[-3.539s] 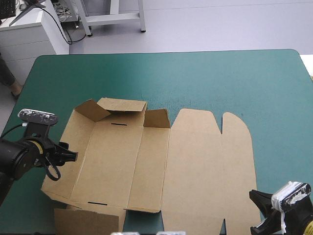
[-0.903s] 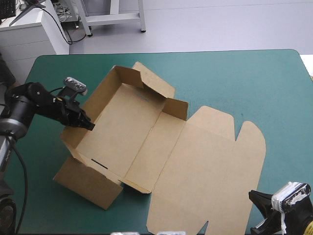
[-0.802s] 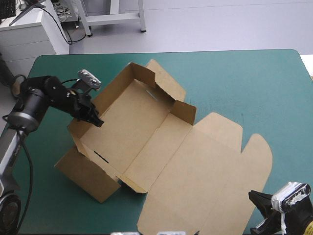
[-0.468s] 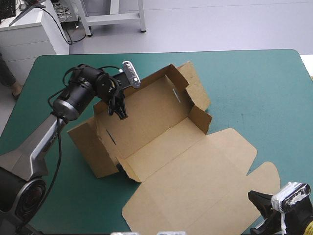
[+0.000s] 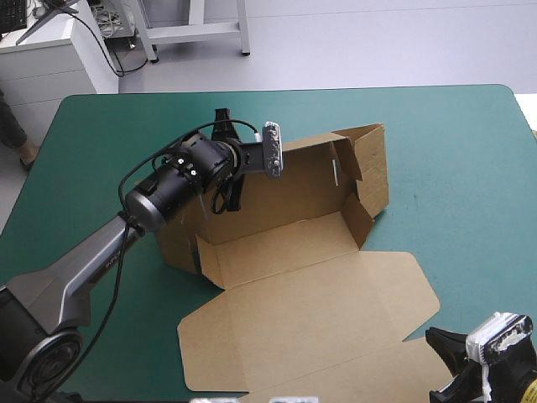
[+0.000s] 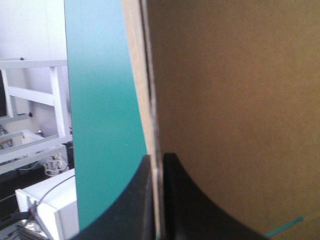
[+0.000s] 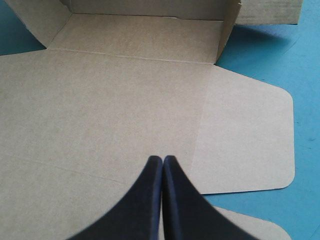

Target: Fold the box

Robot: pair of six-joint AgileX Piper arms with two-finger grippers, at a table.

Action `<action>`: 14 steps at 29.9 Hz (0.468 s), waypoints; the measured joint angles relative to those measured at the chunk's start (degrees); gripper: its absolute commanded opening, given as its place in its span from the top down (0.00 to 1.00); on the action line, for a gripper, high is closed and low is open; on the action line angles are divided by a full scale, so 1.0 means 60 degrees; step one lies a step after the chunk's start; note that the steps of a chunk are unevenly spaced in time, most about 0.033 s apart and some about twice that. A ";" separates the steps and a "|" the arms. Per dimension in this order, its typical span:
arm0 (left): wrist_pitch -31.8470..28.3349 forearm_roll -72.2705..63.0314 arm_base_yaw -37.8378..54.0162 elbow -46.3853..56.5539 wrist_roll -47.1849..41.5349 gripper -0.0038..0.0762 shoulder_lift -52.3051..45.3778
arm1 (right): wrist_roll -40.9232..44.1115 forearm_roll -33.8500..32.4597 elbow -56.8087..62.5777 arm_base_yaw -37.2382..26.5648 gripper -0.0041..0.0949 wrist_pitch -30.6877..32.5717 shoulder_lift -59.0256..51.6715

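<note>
The box (image 5: 289, 239) has swung round to the middle of the table (image 5: 470, 143), left end effector (image 6: 158, 159) pinching its wall, and the lid (image 5: 310, 319) now lies flat toward the near edge, likely in reach of the closed, empty right end effector (image 7: 162, 160).

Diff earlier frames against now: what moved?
The left gripper, shut on the box, swung it clockwise and farther across the table; the lid now lies toward the near edge. The right gripper stayed at the near right corner, shut.

High view overhead; 2 wrist views close, all sharing box (image 5: 310, 311).
</note>
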 measured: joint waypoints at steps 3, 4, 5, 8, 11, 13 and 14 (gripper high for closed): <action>-0.0313 0.0733 -0.0447 0.0552 -0.0254 0.96 -0.0289 | 0.0000 0.0000 0.0000 0.0000 0.98 0.0000 0.0000; -0.0467 0.0991 -0.0604 0.0785 -0.0399 0.96 -0.0429 | 0.0000 0.0000 0.0000 0.0000 0.98 0.0000 0.0000; -0.0603 0.1245 -0.0756 0.1040 -0.0513 0.96 -0.0582 | 0.0000 0.0000 0.0000 0.0000 0.98 0.0000 0.0000; -0.1080 0.1865 -0.1138 0.1762 -0.0977 0.96 -0.1026 | 0.0000 0.0000 0.0000 0.0000 0.98 0.0000 0.0000; -0.1557 0.2199 -0.1385 0.2435 -0.1211 0.96 -0.1495 | 0.0000 0.0000 0.0000 0.0000 0.98 0.0000 0.0000; -0.1921 0.2264 -0.1444 0.2859 -0.1275 0.96 -0.1839 | 0.0000 0.0000 0.0000 0.0000 0.98 0.0000 0.0000; -0.2110 0.2270 -0.1455 0.3058 -0.1287 0.96 -0.2001 | 0.0007 -0.0008 0.0000 0.0000 0.98 0.0000 0.0000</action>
